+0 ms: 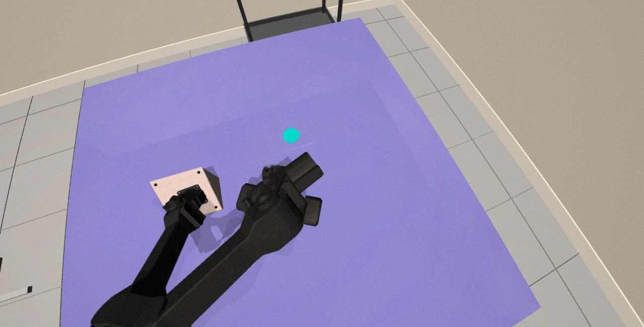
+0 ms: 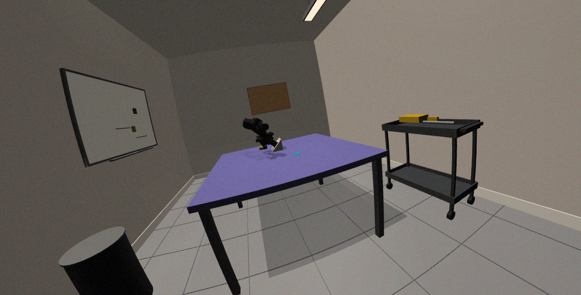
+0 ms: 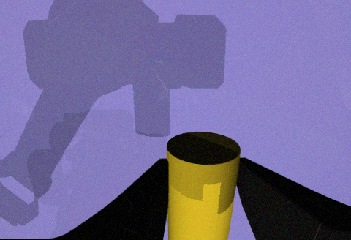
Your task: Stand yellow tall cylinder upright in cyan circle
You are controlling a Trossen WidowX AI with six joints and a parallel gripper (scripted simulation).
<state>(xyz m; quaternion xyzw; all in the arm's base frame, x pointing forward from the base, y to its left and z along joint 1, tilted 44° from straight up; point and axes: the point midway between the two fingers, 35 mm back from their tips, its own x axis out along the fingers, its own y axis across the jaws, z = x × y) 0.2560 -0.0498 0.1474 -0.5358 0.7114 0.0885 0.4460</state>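
The yellow cylinder [image 3: 201,211] [image 2: 262,147] is clasped between the two black fingers of my gripper [image 3: 202,167], one finger on each side. Its round end face shows in the wrist view, and its lower part runs out of the frame. It appears held off the table; its exact tilt is too small to tell in the exterior view. In the top view the cylinder and fingertips are hidden by the hand and arm. The cyan circle [image 1: 291,135] [image 2: 297,154] lies flat on the table with nothing on it, away from the gripper.
The purple table [image 1: 405,235] [image 2: 251,179] bears a pale slanted base block [image 1: 175,180] [image 2: 278,145] with the arm's mount, left of the gripper in the top view. The arm's shadow falls across the table. A dark cart [image 2: 430,187] stands beyond the table.
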